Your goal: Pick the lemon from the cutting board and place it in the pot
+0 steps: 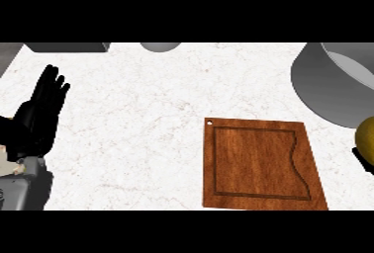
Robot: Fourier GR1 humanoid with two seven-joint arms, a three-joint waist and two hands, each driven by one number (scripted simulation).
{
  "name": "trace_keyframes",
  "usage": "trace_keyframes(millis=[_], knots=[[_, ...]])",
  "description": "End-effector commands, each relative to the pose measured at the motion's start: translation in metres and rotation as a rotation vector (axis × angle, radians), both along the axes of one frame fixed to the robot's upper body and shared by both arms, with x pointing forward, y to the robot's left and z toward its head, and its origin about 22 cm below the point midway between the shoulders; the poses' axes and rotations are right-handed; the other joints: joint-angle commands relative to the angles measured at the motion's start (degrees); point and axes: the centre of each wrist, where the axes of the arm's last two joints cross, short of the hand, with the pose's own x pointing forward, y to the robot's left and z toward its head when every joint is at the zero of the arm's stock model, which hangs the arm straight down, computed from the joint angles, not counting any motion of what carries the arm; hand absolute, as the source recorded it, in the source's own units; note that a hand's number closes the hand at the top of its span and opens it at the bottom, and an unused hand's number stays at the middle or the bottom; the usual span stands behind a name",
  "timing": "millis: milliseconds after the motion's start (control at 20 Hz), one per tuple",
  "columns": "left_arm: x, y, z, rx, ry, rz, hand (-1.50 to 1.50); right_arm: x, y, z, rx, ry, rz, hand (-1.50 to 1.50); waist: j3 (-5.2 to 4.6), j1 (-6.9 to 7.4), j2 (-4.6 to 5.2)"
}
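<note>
Nearest the robot, the left hand (40, 111) rests at the view's left edge, open with its fingers straight and pointing up, holding nothing and well apart from everything the task concerns. The wooden cutting board (256, 168) lies flat on the white counter (139, 128) right of centre, and its top is bare: the lemon (366, 137) is no longer on it. The fruit shows as a yellow curve at the right edge of the view, beyond the board's right side and just short of the pot (325, 89). A black sliver of the right hand (363, 160) sits directly under the lemon, so it probably carries it, but whether that hand is closed round it cannot be told. The pick therefore looks done and the placing remains. The grey pot, cut off by the frame, shows nothing inside the part of its interior in view. Farthest off, a grey block (66, 47) and a grey round object (161, 46) stand at the counter's back edge.
</note>
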Motion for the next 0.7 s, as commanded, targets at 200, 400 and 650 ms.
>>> trace_keyframes(millis=[200, 400, 650], knots=[[0.006, 0.016, -0.005, -0.004, 0.002, 0.007, 0.0, 0.062, -0.05, 0.009, 0.073, 0.014, -0.073, 1.5, 0.0, 0.71, 0.22], [0.01, -0.024, 0.005, 0.002, -0.019, -0.009, 0.0, 0.088, -0.08, -0.005, 0.114, 0.056, -0.076, 1.5, 0.03, 0.78, 0.22], [-0.003, -0.008, -0.005, 0.0, -0.013, -0.019, 0.0, 0.109, -0.097, -0.027, 0.04, -0.013, -0.135, 1.5, 0.08, 1.7, 0.43]])
